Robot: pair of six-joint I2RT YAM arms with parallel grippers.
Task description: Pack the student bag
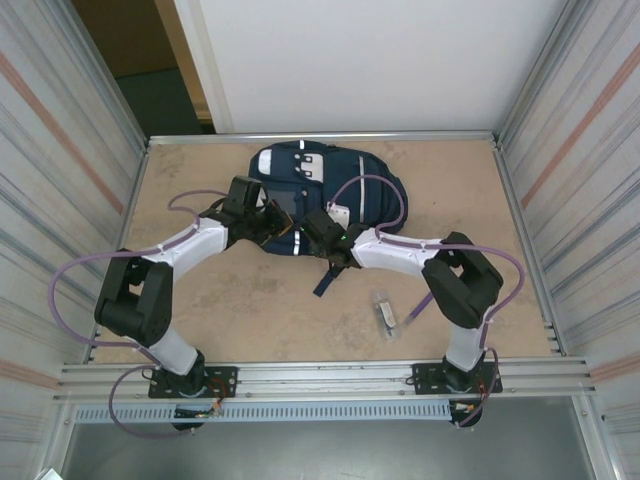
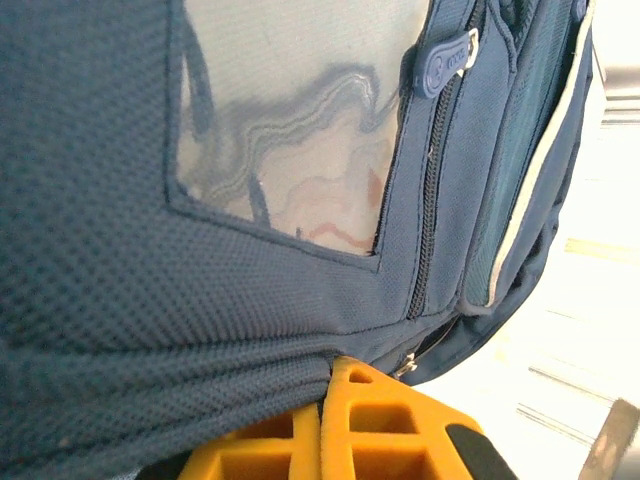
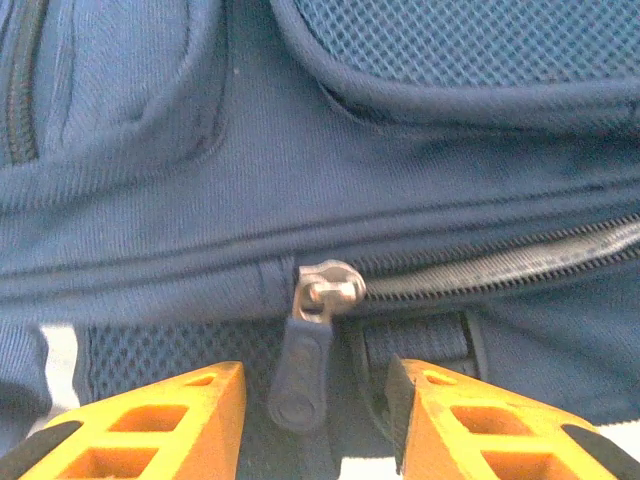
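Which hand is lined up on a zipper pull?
The right hand: its open fingers flank the dark pull on the bag. The left hand is shut on bag fabric.

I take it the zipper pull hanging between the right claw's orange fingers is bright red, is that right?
Not red. The right wrist view shows the zipper pull is navy blue, like the bag it belongs to. The rest holds: it hangs between the orange fingers of the right gripper.
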